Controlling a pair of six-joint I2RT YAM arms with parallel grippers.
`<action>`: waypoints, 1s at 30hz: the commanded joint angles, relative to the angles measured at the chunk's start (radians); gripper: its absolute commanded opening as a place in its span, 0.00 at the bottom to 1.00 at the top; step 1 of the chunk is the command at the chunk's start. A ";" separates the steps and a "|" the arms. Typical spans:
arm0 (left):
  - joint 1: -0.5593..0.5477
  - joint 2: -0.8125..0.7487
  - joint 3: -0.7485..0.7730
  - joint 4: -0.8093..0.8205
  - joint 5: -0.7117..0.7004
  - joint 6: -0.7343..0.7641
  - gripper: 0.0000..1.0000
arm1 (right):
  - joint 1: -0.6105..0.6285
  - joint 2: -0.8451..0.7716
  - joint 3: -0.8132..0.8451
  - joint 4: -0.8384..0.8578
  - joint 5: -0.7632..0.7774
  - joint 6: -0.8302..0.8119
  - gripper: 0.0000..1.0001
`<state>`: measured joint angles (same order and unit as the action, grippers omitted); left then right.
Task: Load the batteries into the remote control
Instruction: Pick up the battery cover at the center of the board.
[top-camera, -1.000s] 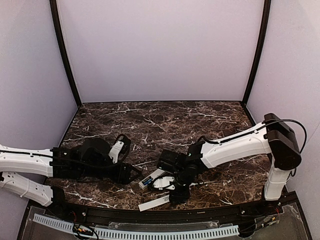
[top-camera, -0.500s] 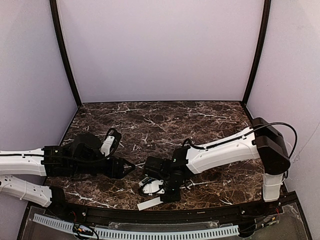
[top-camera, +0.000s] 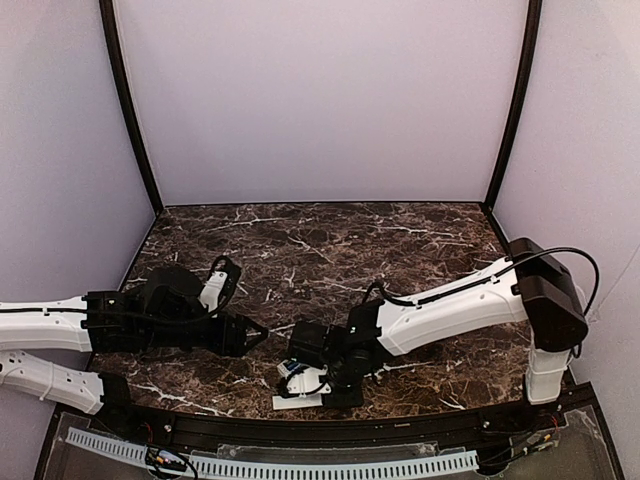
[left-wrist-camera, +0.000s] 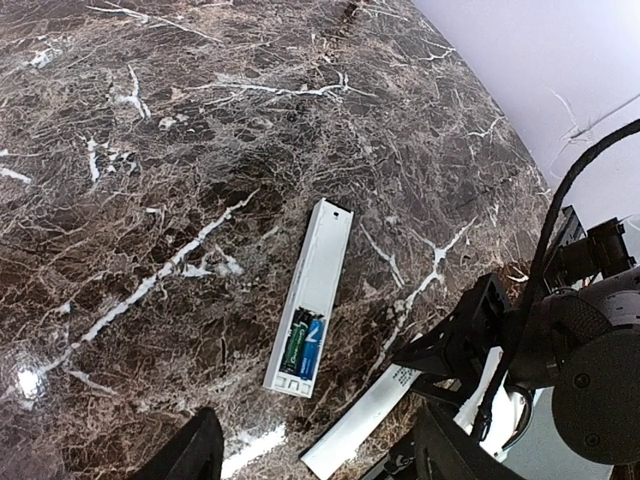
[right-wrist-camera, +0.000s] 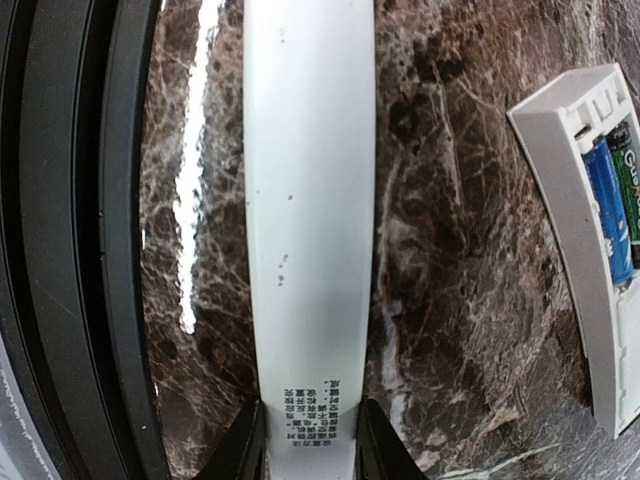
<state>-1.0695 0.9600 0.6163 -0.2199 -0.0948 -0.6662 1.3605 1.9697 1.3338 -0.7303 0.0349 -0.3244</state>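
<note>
Here, the remote control lies flat on the dark marbled desk, close to its near edge, with its back facing up. The battery compartment at one end is uncovered. The batteries sit in that compartment side by side, one blue and one green; the right wrist view shows them lengthwise in the housing.

A white strip, long and slightly curved with small print near one end, lies just beside the remote control. A narrow band of bare desk separates the two. On the strip's other side runs the black rail of the desk's front edge.

The right claw pinches the printed end of the white strip, one finger against each long edge. In the top view this claw hangs low over the near edge of the desk, and the arm covers most of the remote control.

The left claw is spread and holds nothing. It hovers above the desk, near the remote control without touching it, its fingers framing the remote control in the wrist view.
</note>
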 joint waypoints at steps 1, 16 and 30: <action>0.006 -0.020 0.011 -0.044 -0.025 0.004 0.66 | 0.010 0.005 -0.049 -0.081 0.098 -0.007 0.22; 0.066 -0.045 -0.070 0.104 0.176 0.001 0.69 | 0.010 -0.163 -0.033 -0.044 0.237 -0.019 0.21; 0.094 0.195 -0.055 0.297 0.537 -0.036 0.65 | 0.029 -0.272 -0.040 0.022 0.352 -0.069 0.21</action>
<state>-0.9833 1.1007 0.5655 -0.0010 0.2943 -0.6838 1.3682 1.7508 1.2957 -0.7605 0.3241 -0.3698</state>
